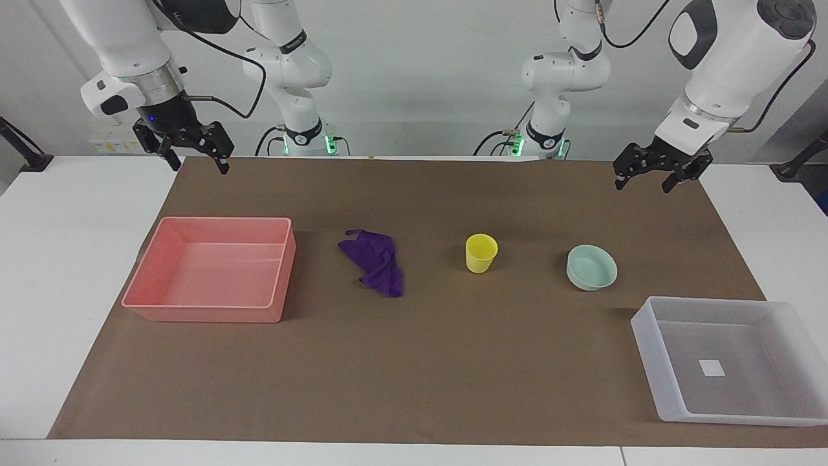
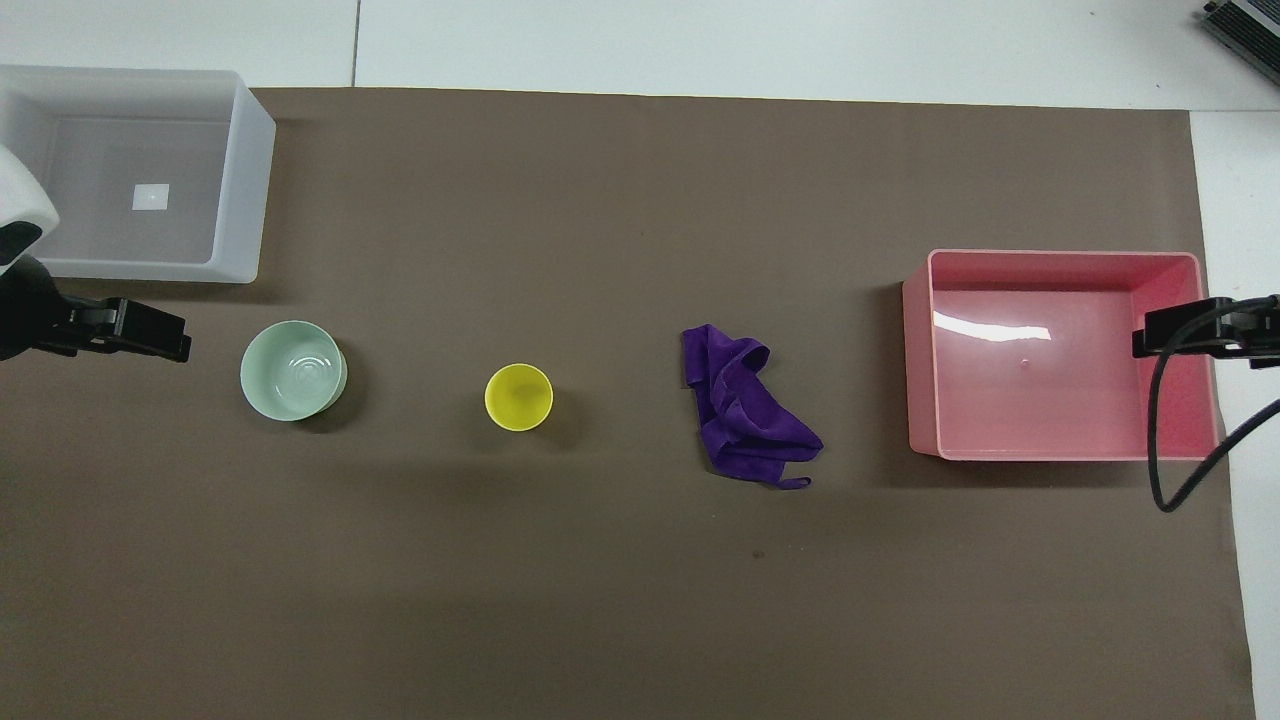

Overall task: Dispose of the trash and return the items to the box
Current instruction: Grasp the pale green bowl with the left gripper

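Left gripper (image 1: 653,176): upper right of the facing view, up in the air over the brown mat's edge at the left arm's end; fingers spread wide, nothing between them.
Right gripper (image 1: 194,155): upper left of the facing view, raised over the mat's edge above the pink tray; fingers also spread wide, holding nothing.
Both arms: waiting, clear of every object.
Pink tray (image 1: 272,310): left of centre in the facing view, at the right arm's end of the table, nothing inside it.
Purple cloth (image 1: 375,262): crumpled on the mat just beside the pink tray, toward the middle of the frame, not touching it.
Yellow cup (image 1: 481,253): upright near the frame's centre, between the cloth and the bowl, apart from both.
Mint-green bowl (image 1: 591,268): upright on the mat, right of centre.
Grey-white box (image 1: 647,336): lower right corner of the facing view, farther from the robots than the bowl, holding only 1 white label (image 1: 712,367) on its floor.
Brown mat (image 1: 414,388): under all 5 things.
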You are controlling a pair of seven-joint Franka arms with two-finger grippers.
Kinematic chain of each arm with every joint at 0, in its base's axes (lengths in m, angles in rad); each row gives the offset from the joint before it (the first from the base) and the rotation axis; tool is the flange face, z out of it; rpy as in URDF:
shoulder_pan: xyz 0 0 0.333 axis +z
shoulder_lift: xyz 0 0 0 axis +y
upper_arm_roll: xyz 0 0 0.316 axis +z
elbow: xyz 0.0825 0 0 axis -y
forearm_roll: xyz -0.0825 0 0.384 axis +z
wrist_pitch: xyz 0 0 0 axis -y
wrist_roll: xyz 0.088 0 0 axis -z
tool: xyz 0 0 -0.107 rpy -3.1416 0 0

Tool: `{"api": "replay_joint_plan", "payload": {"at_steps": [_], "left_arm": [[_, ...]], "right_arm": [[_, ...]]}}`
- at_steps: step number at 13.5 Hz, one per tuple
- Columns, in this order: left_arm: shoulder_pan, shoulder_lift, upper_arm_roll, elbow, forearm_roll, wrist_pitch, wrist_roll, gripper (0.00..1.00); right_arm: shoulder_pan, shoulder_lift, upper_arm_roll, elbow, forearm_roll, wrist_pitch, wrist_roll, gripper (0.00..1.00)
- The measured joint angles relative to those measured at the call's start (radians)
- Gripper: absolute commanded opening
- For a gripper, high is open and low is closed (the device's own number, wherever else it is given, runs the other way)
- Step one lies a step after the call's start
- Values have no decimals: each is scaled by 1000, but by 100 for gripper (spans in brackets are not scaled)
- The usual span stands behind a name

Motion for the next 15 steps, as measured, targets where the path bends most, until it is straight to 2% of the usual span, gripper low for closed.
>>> {"api": "replay_joint_plan", "payload": {"at_steps": [10,12,15], "left_arm": [[-1,-2,-2,-19,0,12,-1,100],[0,-6,-1,-48,1,76,-1,100],[0,-20,0,-147,1,207,-1,100]], "right_arm": [[2,0,5,1,-3,0,0,100],[2,0,5,1,-3,-1,0,100],[2,-2,5,1,-3,-10,0,100]]}}
